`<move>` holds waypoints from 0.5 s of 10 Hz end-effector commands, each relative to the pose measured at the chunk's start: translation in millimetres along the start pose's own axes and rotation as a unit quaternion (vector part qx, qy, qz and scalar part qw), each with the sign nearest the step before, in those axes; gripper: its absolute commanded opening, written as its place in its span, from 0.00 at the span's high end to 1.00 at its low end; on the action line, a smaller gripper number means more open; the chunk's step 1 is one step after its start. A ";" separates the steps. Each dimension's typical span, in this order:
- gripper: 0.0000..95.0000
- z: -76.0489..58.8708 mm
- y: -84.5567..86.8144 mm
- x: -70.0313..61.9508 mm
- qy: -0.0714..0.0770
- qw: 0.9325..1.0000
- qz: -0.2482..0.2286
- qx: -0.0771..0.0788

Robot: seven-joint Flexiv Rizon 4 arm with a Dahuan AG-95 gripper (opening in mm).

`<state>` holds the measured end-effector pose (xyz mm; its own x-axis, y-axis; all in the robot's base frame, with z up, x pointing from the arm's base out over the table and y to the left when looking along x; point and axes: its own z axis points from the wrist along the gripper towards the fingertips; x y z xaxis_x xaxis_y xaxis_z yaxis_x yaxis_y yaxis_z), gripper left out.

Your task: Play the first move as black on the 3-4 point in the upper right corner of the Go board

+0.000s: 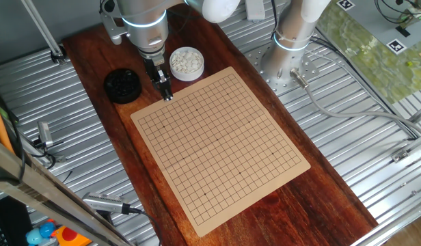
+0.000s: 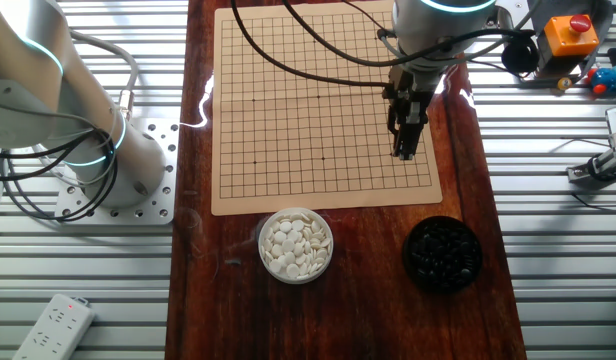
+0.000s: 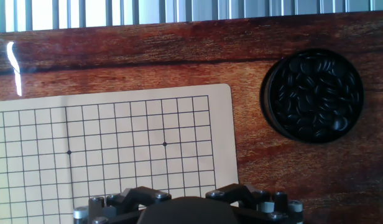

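The tan board (image 1: 217, 143) lies on the dark wooden table, and no stone shows on its grid. It also shows in the other fixed view (image 2: 318, 100) and in the hand view (image 3: 117, 143). My gripper (image 1: 167, 96) points down over the board's corner nearest the black bowl, fingertips well above the sheet (image 2: 403, 152). The fingers are spread apart. I cannot tell whether a black stone sits between them. The hand view shows only the gripper body (image 3: 185, 208) at the bottom edge; the fingertips are hidden there.
A round black bowl (image 1: 122, 85) full of black stones (image 3: 313, 95) stands just off that corner (image 2: 443, 253). A white bowl of white stones (image 1: 186, 63) stands beside it (image 2: 296, 244). The arm's base (image 1: 292, 48) is bolted at the table's side.
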<state>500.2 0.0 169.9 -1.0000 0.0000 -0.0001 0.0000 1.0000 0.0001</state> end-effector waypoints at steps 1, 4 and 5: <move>0.00 -0.1 0.0 0.2 0.000 1.000 0.000 0.000; 1.00 0.0 0.0 0.2 0.043 0.993 -0.101 -0.049; 1.00 0.0 0.0 0.2 0.043 0.993 -0.101 -0.048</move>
<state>499.7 -0.4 170.1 -0.9949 -0.0950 0.0341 -0.0934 0.9946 0.0460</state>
